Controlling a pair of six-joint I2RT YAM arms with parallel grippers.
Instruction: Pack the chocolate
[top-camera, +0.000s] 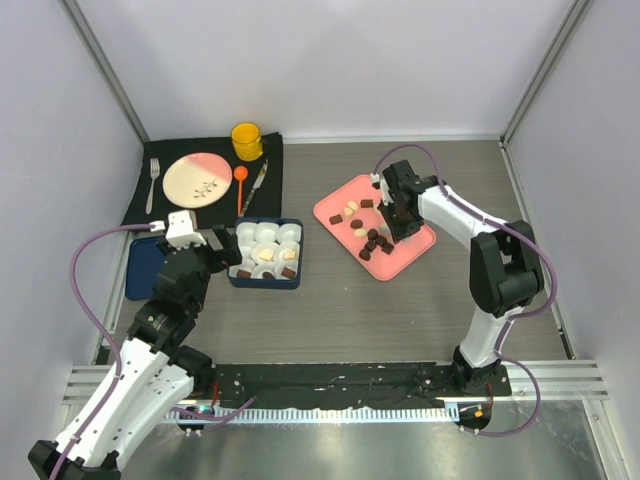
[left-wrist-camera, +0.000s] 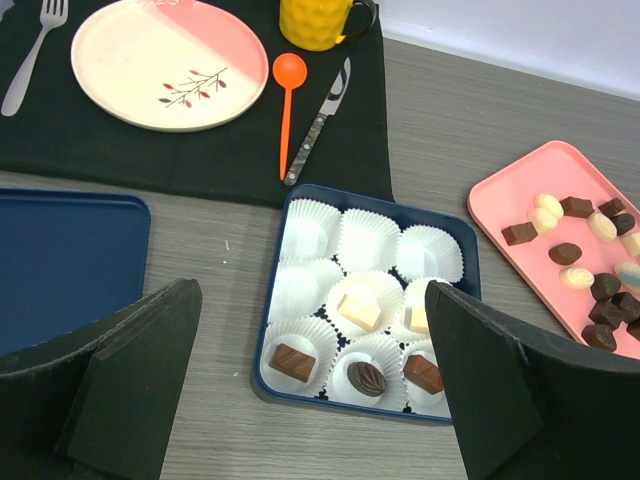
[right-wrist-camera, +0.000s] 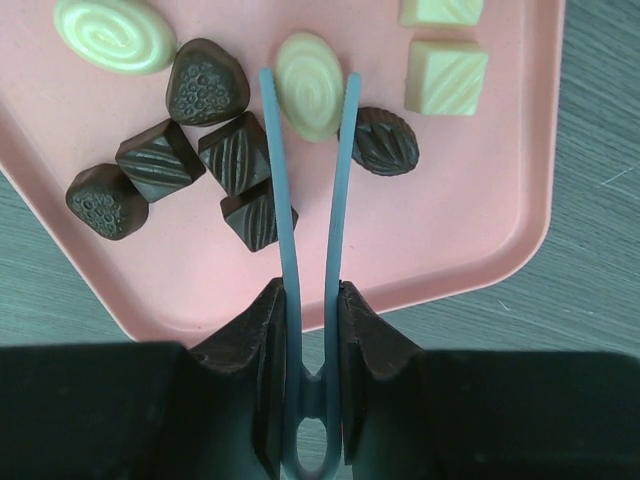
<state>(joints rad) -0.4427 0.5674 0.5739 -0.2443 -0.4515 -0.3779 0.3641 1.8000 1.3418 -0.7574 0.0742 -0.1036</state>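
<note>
A blue box (top-camera: 299, 255) of white paper cups holds three brown chocolates in its near row (left-wrist-camera: 367, 378) and two cream ones (left-wrist-camera: 360, 310) in the middle row. My left gripper (top-camera: 225, 250) hovers open and empty just left of the box in the top external view; in the left wrist view (left-wrist-camera: 312, 290) the box shows between its fingers. A pink tray (top-camera: 335, 205) carries several loose dark and cream chocolates (top-camera: 372, 240). My right gripper (top-camera: 400, 215) is above the tray, shut on blue tweezers (right-wrist-camera: 290, 230). The tweezer tips straddle a cream oval chocolate (right-wrist-camera: 310, 85) lying on the tray (right-wrist-camera: 450, 230).
A dark blue lid (top-camera: 145, 265) lies left of the box. Behind it a black mat (top-camera: 270, 175) carries a pink and cream plate (top-camera: 197, 178), a fork (top-camera: 152, 185), an orange spoon (top-camera: 240, 185), a knife (top-camera: 255, 185) and a yellow cup (top-camera: 247, 140).
</note>
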